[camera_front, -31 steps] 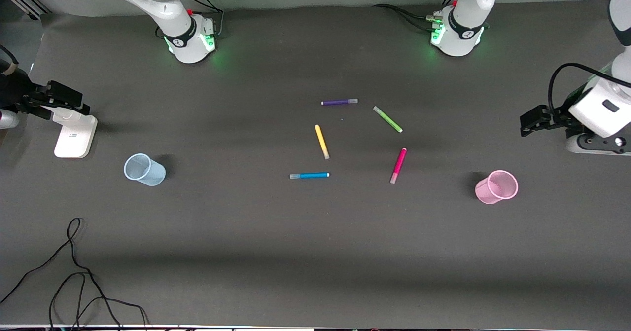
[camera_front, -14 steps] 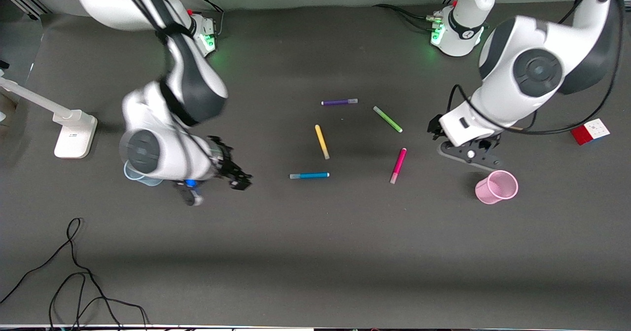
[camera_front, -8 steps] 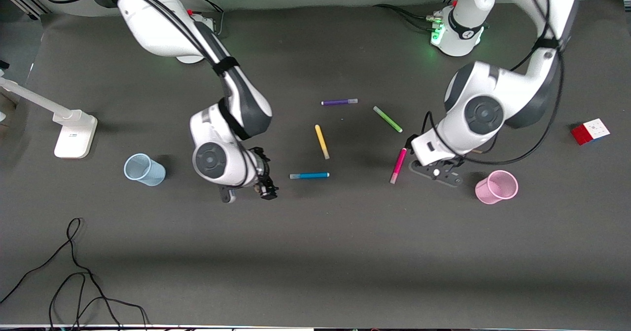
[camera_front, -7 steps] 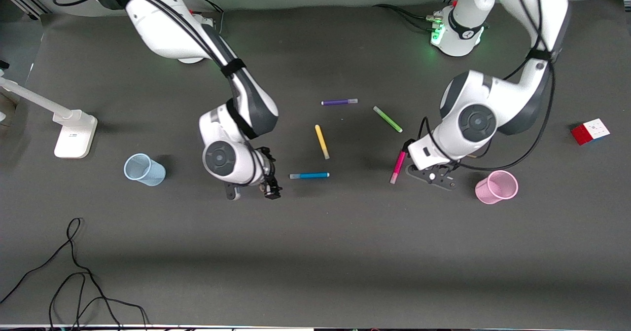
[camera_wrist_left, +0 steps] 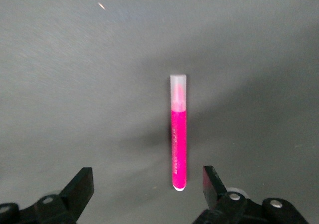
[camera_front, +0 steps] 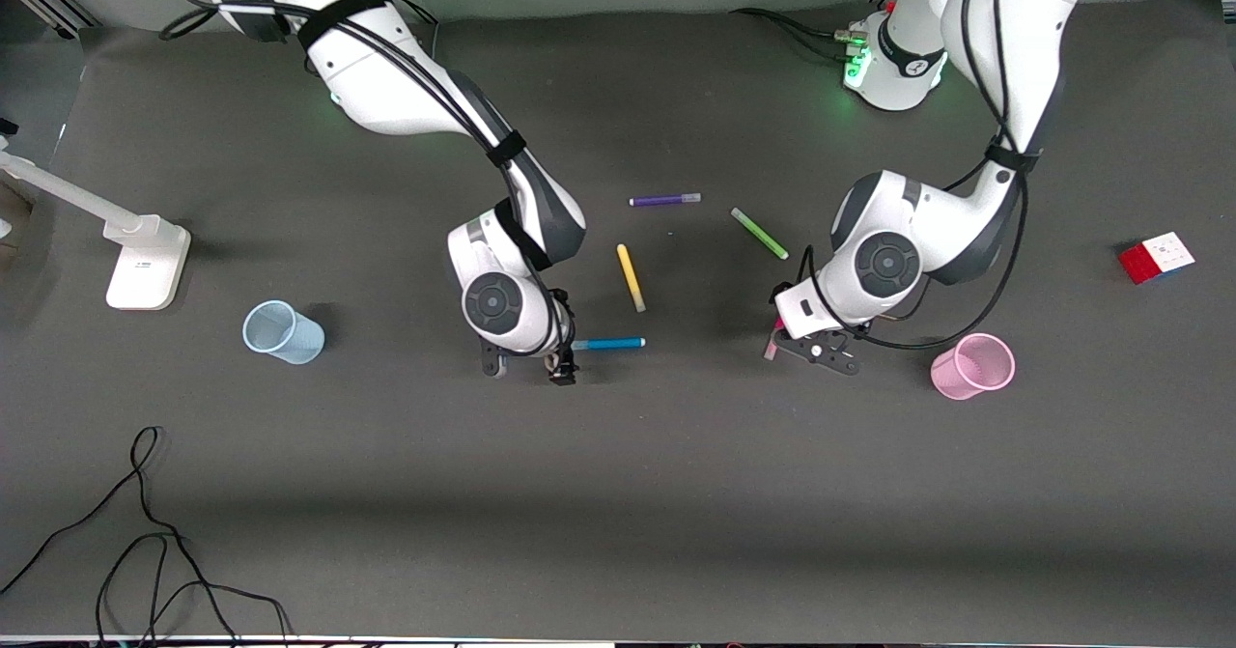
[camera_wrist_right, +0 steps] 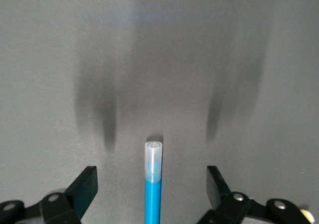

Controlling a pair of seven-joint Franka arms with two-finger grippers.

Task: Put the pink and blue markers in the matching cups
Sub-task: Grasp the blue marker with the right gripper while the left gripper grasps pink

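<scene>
Pink marker (camera_wrist_left: 179, 147) mostly hidden under left gripper (camera_front: 787, 331).

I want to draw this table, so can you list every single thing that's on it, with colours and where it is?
pink marker: 1, magenta, lying flat under the left pincer
blue marker: 1, bright blue, flat, capped end under the right pincer
yellow marker: 1, yellow, farther from the front camera than the blue marker
green marker: 1, green, farther back than the pink marker
purple marker: 1, purple, farthest back of the five
pink cup: 1, pale pink, toward the left arm's end
blue cup: 1, pale blue, toward the right arm's end
cube: 1, red and white, left arm's end
white stand: 1, right arm's end
black cable: 1, near table edge
left pincer: 1, black, open
right pincer: 1, black, open
</scene>
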